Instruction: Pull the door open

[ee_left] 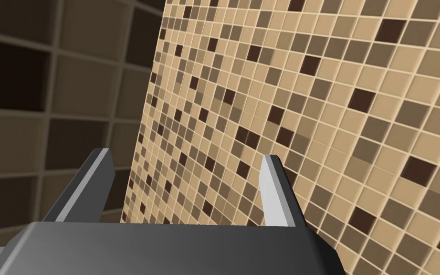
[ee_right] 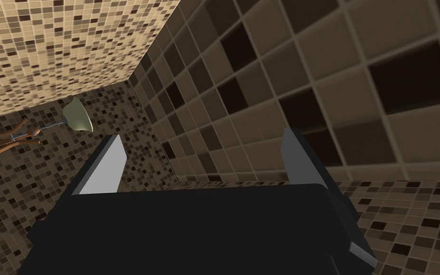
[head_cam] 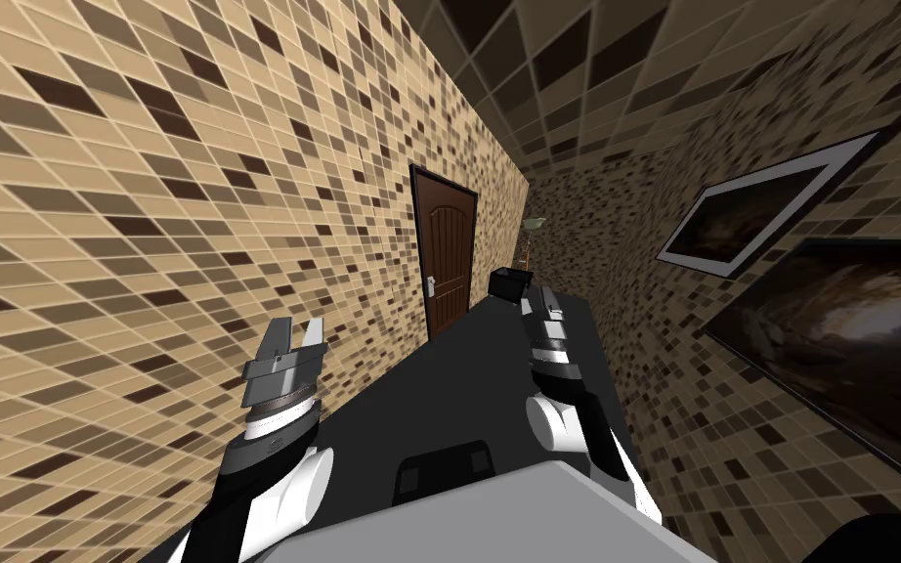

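Well ahead, shut brown door (head_cam: 446,256), perhaps a dark box (head_cam: 510,283) beyond it, left tool (ee_left: 185,155) and right tool (ee_right: 202,138) apart, empty.

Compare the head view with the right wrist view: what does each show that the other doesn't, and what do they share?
Head view, not the right wrist: the dark brown door, shut, with its light handle, set in the tiled wall on my left; the left tool, open beside that wall; two framed pictures on the opposite wall. Right wrist, not the head: that the right tool is open, nothing between its fingers. Both: the lamp at the corridor's far end, tiled walls and the dark ceiling.
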